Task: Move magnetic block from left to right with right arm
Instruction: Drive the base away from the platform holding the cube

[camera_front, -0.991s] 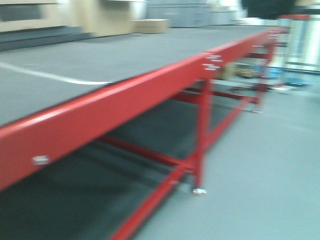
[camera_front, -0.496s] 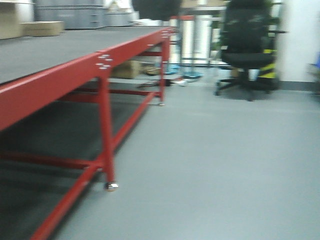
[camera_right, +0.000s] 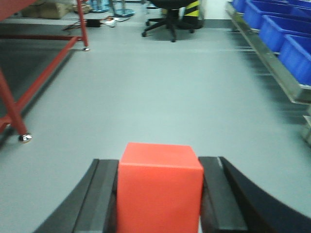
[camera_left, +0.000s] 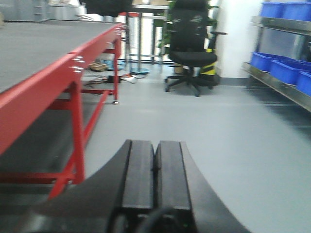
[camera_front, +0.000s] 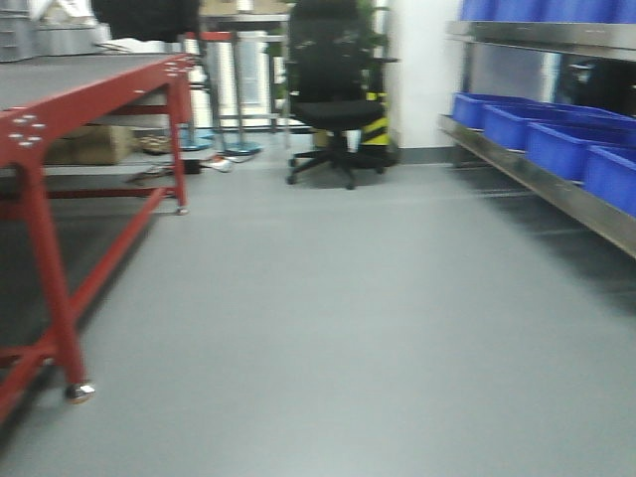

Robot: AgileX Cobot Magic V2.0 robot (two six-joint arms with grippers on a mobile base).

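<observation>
My right tool [camera_right: 159, 167] grips the magnetic block [camera_right: 159, 194] at the bottom centre of the right wrist view. It is clamped flat against both side faces, so the red cube rides square and should not slip while the robot faces open grey floor [camera_right: 160, 87]. My left tool [camera_left: 155, 145], at the bottom centre of its own wrist view, is narrowed to nothing, its two halves pressed together and empty. I take it to be tucked out of the way because this job belongs to the other arm. The red-framed bench [camera_front: 60, 94] sits at the left edge of the front view, and no part of it lies beneath the block, so I judge the carry begun and the set-down not yet done. A black office chair [camera_front: 333, 99] stands at upper centre, and blue bins [camera_front: 556, 134] line a metal shelf [camera_front: 537, 179] along the right edge. As I read it, the next step needs a surface on the right under the block before my right tool lets go. Releasing here would drop it to the floor.
</observation>
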